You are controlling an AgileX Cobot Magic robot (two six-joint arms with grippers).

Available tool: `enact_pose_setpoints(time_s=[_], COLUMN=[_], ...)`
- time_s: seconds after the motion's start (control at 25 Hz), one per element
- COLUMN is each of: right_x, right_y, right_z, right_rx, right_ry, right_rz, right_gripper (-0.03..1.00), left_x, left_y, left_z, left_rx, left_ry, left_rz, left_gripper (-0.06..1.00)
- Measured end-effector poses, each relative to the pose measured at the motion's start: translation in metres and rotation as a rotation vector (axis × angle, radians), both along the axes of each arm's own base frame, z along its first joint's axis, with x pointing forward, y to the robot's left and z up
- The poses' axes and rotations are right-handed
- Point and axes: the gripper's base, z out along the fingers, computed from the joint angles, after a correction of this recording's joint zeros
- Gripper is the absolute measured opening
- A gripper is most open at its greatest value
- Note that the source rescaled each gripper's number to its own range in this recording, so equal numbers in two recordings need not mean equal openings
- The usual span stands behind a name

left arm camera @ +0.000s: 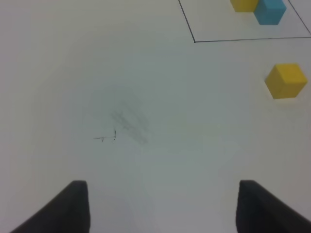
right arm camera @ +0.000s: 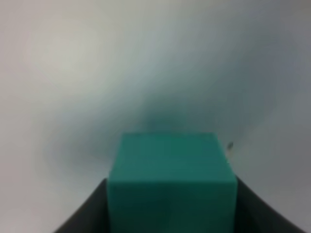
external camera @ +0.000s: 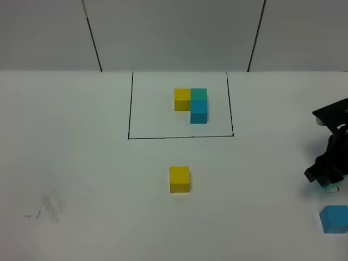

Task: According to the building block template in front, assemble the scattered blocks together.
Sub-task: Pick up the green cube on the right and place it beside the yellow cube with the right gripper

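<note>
Teal-green cube (right arm camera: 170, 170) sits clamped, seemingly, in right end effector (right arm camera: 170, 209); left end effector (left arm camera: 163, 194) gapes wide.

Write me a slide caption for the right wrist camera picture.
The right gripper clamps the teal-green cube, with the white table blurred behind.

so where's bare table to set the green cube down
Bare all around the yellow cube: between it and the black frame, left toward the pencil smudge, right toward the right gripper holding the green cube. Crowded by the blue cube.
</note>
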Motion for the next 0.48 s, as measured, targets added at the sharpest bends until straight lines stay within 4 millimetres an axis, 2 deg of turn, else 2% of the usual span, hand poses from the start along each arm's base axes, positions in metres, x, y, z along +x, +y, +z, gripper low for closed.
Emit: enact_pose_setpoints(time_s=[0.12,0.2,0.36,0.48], right_x=[-0.012,-0.022,-0.038,-0.05], right_y=[0.025,0.048,0.094,0.126], right_z=[0.039,0.055,0.061,0.059], right_rx=[-0.061,-0.106,-0.17,-0.178], right_ry=[-0.092,-0.123,-0.143,-0.157], right_rz=[0.258,0.452,0.828,0.998], right_gripper=[0.19,0.19,0.19,0.19], left_x=[0.0,0.0,0.0,0.0], left_y=[0.0,0.0,0.0,0.0], left_z=[0.0,0.0,0.0,0.0], left_rx=[0.0,0.0,0.0,0.0], left_ry=[0.0,0.0,0.0,0.0], left_rz=[0.0,0.0,0.0,0.0], left_gripper=[0.4,0.4,0.4,0.4])
